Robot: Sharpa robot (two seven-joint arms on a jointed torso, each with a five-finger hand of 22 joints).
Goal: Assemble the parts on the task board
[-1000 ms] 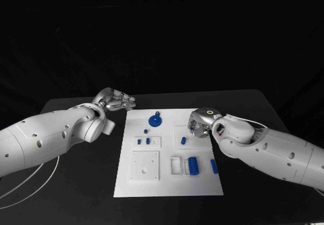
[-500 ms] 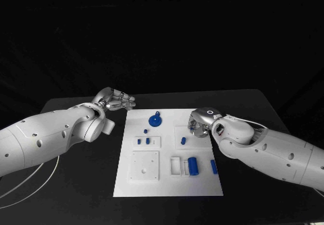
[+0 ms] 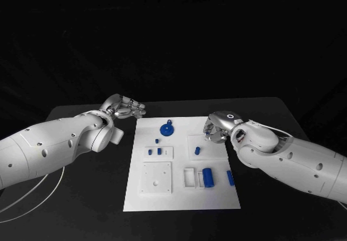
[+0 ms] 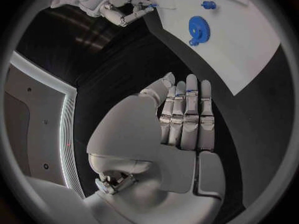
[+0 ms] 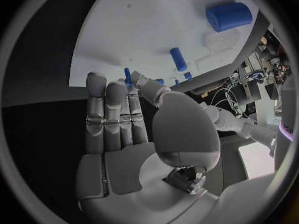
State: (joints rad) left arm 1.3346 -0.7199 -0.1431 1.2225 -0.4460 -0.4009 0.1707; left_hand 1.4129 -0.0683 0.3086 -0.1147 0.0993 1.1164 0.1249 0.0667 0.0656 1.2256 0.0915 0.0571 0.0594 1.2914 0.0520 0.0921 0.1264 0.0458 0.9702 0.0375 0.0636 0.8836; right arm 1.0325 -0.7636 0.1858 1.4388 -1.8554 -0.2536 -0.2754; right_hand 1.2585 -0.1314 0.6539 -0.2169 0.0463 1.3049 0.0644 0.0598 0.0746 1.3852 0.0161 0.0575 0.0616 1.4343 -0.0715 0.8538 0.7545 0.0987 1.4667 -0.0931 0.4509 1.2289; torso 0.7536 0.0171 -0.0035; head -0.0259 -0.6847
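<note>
Left robot hand [image 3: 124,107] sits off the task board's [image 3: 181,201] far-left corner, over bare tabletop [image 3: 87,196]. In the left wrist view its fingers [image 4: 187,114] lie straight and side by side, nothing in them. Not engaged with any part.

On the board, left to right: two short blue pegs [image 3: 153,150] in the small left block, the blue gear [image 3: 166,130] near the far edge, a blue pin [image 3: 196,149] right of centre, the blue cylinder [image 3: 207,176] in the near fixture, a blue bar [image 3: 229,177] at the near right edge.

Right robot hand [image 3: 214,131] is over the board's far-right area. Left wrist view shows it pinching a small blue pin [image 4: 149,5] between fingertips. Right wrist view agrees: a slim blue piece [image 5: 127,76] sticks up from the fingertips, remaining fingers extended together.

Key relation, as I judge it: the right arm is the one in play, already holding its part just beyond and to the right of the blue pin in the square fixture [image 3: 196,142]. The target seat likely lies under or just inboard of that hand, toward board centre. The held pin's long axis runs roughly along the fingers; I can't tell how it sits relative to the board. Exact hole not resolvable.
</note>
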